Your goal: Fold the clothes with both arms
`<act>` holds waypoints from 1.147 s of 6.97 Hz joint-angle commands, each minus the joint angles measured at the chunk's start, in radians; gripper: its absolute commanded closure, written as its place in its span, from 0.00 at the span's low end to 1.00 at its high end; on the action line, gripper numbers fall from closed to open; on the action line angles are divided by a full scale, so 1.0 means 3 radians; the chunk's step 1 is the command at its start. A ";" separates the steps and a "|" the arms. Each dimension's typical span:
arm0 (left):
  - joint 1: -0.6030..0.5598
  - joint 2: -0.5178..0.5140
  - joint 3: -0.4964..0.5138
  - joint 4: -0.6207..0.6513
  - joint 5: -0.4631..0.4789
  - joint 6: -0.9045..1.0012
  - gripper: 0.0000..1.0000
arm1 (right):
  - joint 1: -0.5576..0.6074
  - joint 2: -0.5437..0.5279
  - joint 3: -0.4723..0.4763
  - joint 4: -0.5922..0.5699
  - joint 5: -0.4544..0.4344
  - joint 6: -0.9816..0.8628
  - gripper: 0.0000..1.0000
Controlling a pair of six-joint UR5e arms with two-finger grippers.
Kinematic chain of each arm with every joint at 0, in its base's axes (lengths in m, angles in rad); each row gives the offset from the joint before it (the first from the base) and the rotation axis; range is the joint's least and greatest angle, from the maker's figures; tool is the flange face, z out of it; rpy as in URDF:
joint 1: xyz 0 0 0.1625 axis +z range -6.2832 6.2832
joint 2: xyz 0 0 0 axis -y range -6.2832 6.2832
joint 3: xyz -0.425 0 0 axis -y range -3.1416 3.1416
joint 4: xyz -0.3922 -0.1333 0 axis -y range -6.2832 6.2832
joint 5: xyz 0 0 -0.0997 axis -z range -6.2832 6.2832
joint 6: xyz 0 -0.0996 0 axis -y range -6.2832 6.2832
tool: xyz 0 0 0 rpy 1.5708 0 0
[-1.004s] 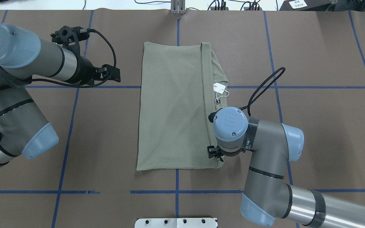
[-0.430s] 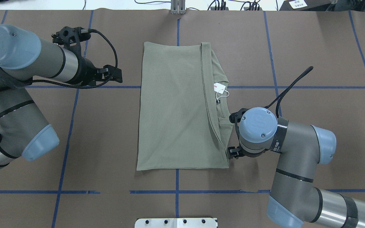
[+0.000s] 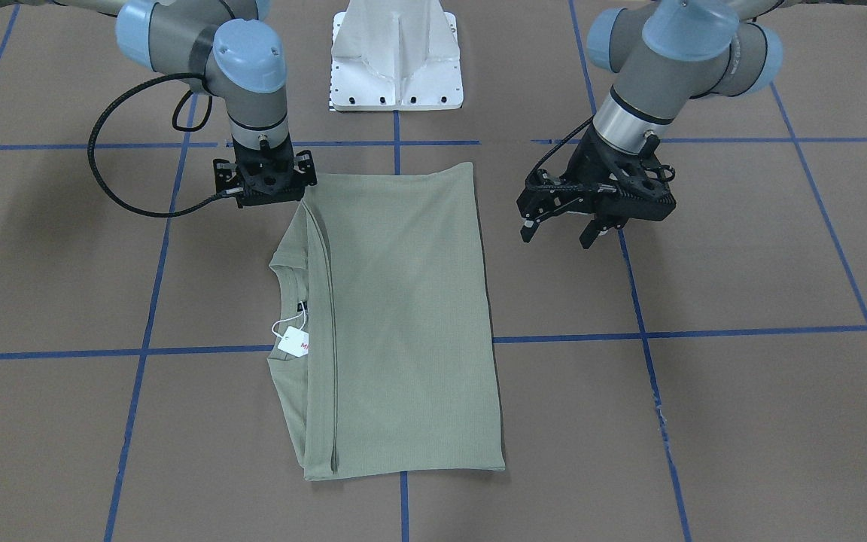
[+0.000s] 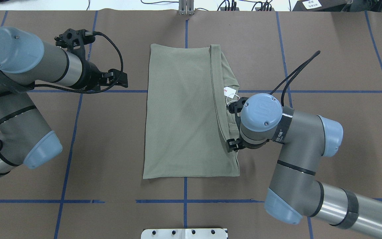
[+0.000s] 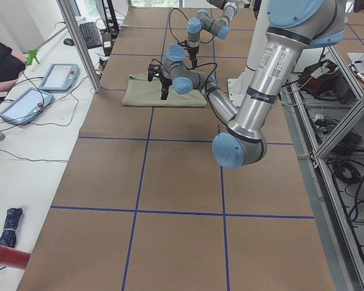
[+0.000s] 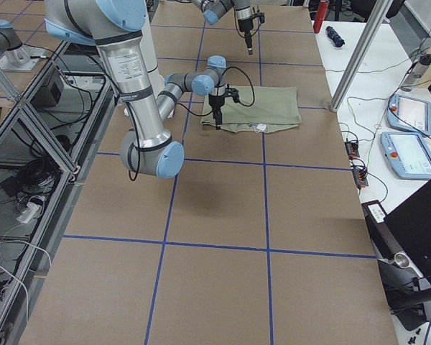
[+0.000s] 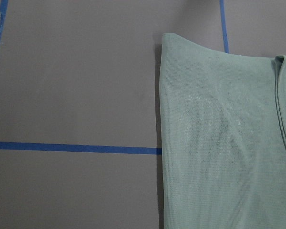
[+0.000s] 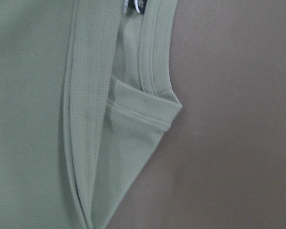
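The sage-green shirt (image 4: pixel 181 113) lies folded flat at mid-table, with its white hang tag (image 4: pixel 229 91) and neckline on the right edge. It also shows in the front view (image 3: pixel 396 324). My right gripper (image 3: pixel 266 197) hovers just above the shirt's near right shoulder. Its jaws look apart and hold nothing. In the overhead view it is hidden under its wrist (image 4: pixel 260 114). The right wrist view shows the neckline rib (image 8: pixel 155 57) and the folded shoulder below it. My left gripper (image 3: pixel 558 235) is open and empty, off the shirt's left edge (image 4: pixel 121 79). The left wrist view shows that edge (image 7: pixel 224 138).
Brown paper with blue tape lines (image 4: pixel 78 91) covers the table. The white base pedestal (image 3: pixel 396 53) stands at the robot's side. A side bench beyond the far edge holds tablets (image 5: pixel 57 76) and cables, and a person sits there. A metal post (image 5: pixel 79 42) stands at that edge.
My right gripper moved right and drew the shirt's near right corner outward. It then moved away from the robot along the right edge, and the cloth stayed put. My left arm barely moved.
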 commanded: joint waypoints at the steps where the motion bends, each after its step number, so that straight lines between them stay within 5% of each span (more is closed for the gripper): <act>1: 0.0003 0.0008 0.0019 -0.0007 0.0000 0.0013 0.00 | 0.0050 0.0438 -0.0390 0.0016 -0.0002 -0.0063 0.00; 8: 0.0013 0.0008 0.0029 -0.0017 0.0000 0.0008 0.00 | 0.0076 0.0558 -0.0822 0.0026 0.0003 -0.0160 0.00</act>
